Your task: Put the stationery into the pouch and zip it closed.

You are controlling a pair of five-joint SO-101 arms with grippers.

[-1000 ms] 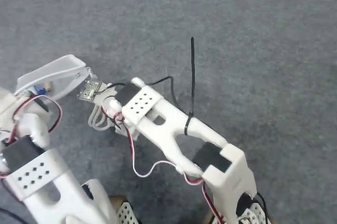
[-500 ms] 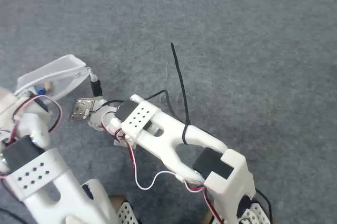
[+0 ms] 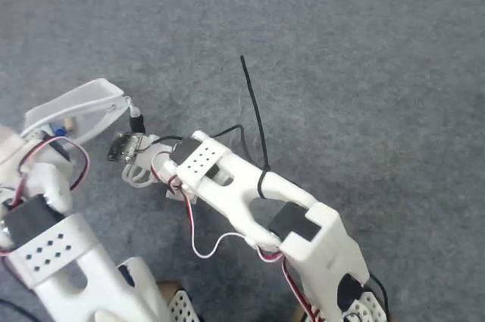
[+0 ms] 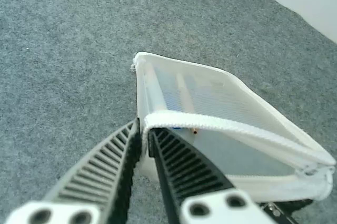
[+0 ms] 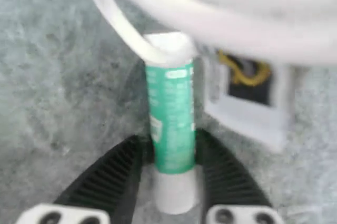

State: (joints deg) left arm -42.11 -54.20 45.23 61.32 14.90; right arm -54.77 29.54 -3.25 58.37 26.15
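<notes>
A white mesh pouch (image 4: 221, 103) hangs open, with a blue item and a pale stick inside. My left gripper (image 4: 143, 129) is shut on its zipper rim at one end. In the high view the pouch (image 3: 72, 110) is held up at the far left. My right gripper (image 5: 171, 147) is closing on a green and white glue stick (image 5: 169, 103), which lies flat between the fingers. In the high view the right gripper (image 3: 138, 167) sits just below and right of the pouch's open end, near a black zip pull (image 3: 136, 122).
Grey carpet (image 3: 364, 79) covers the whole table, with free room to the right and back. A black cable tie (image 3: 252, 114) sticks up from the right arm. The left arm's body (image 3: 53, 246) is at the lower left corner.
The right arm swung left and lower toward the pouch's open end, then shifted slightly back up. The left arm and pouch stayed where they were.
</notes>
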